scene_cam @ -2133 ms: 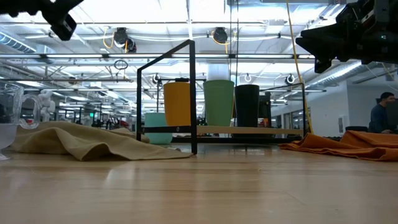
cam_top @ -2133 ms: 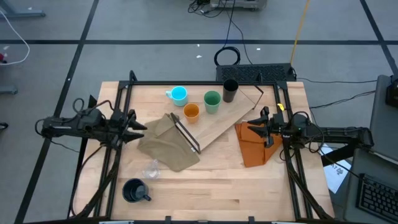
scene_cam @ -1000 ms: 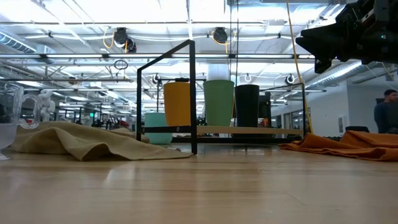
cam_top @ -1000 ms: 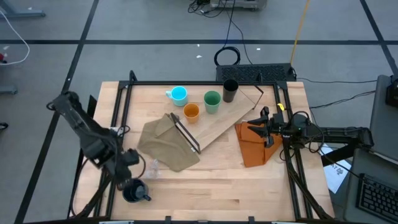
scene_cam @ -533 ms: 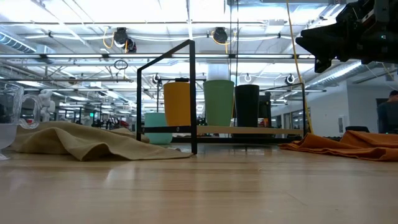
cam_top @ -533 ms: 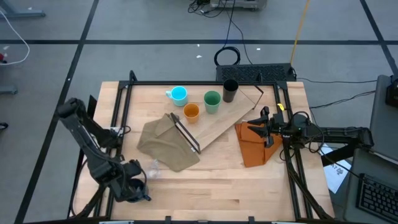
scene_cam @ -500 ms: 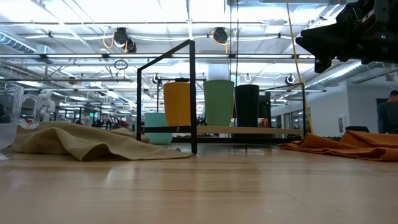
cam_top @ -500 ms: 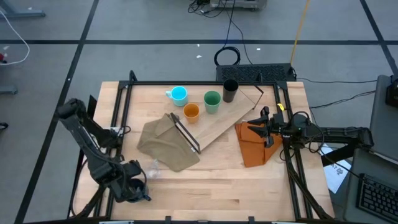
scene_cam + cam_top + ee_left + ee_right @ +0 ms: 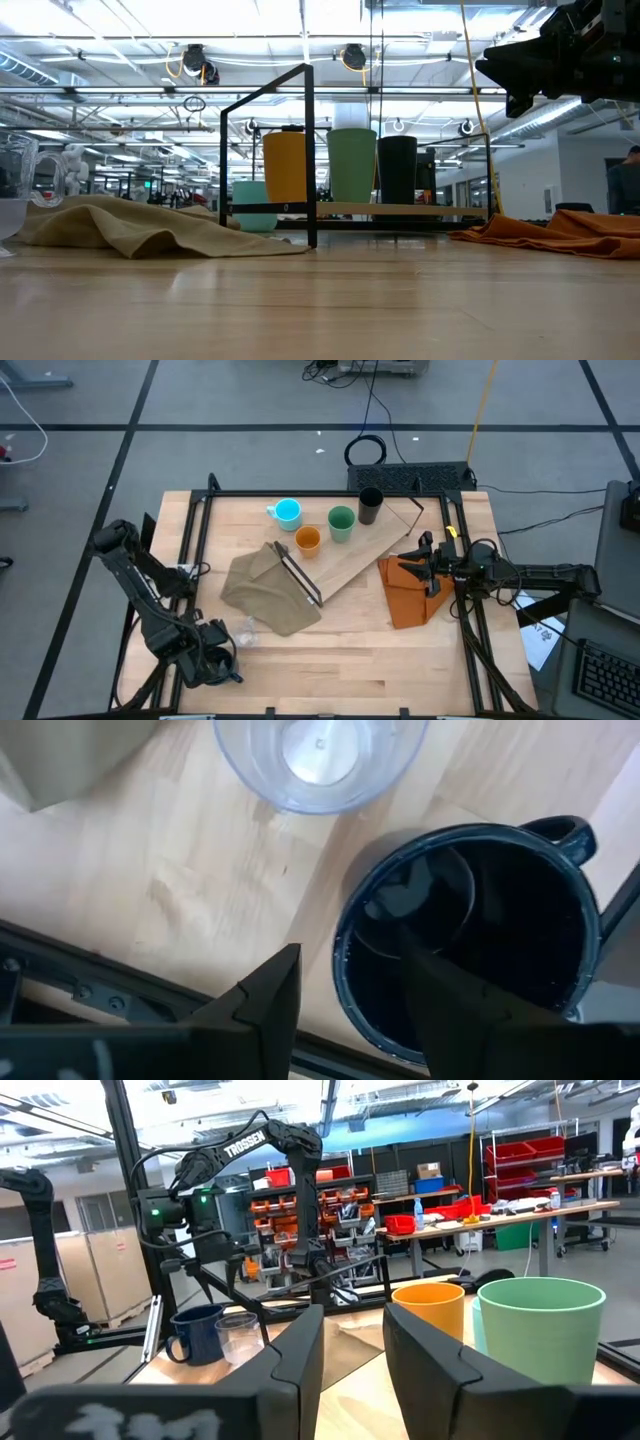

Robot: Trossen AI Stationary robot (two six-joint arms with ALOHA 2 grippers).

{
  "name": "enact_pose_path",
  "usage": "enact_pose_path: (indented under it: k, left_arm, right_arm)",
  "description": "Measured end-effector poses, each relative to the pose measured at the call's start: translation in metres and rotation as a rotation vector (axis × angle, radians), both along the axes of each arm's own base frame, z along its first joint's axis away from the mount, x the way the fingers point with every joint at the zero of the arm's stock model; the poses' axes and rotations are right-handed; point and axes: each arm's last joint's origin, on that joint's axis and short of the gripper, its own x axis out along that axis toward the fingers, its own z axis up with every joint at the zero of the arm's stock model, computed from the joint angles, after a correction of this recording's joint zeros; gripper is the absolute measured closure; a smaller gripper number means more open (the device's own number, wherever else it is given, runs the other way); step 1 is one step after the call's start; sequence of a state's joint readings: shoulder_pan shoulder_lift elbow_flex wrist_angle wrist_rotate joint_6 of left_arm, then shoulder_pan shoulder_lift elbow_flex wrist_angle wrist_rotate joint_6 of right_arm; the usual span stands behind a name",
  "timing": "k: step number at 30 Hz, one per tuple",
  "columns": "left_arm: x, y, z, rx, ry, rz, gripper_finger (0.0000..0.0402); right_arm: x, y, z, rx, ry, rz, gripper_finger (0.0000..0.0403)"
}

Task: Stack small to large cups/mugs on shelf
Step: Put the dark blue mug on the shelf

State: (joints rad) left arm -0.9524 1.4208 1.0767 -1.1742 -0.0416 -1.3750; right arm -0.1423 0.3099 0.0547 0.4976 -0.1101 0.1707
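Left gripper (image 9: 345, 985) open astride the rim of the dark navy handled mug (image 9: 470, 935), one finger inside, tiny clear cup (image 9: 320, 760) just beside the mug, right gripper (image 9: 350, 1350) open over the orange cloth (image 9: 408, 592), well apart from the mug.

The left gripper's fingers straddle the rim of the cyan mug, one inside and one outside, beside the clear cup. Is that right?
Wrong mug. The left wrist view shows the left gripper straddling the rim of the dark navy mug, one of its fingers inside, one outside, beside the clear cup. The cyan mug stands far off.
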Motion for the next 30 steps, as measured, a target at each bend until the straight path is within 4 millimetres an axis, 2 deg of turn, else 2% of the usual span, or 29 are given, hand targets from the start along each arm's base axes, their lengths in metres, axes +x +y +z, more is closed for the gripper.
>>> enact_pose_path:
  k: [16, 30]
  left_arm:
    - [0.001, 0.001, 0.0, 0.046, -0.053, -0.084, 0.0231]
    - [0.0, 0.002, -0.013, 0.04, -0.046, -0.115, 0.0232]
  right_arm:
    - [0.0, 0.0, 0.0, -0.003, 0.0, -0.001, 0.0307]
    - [0.0, 0.0, 0.0, -0.003, 0.0, 0.0, 0.0307]
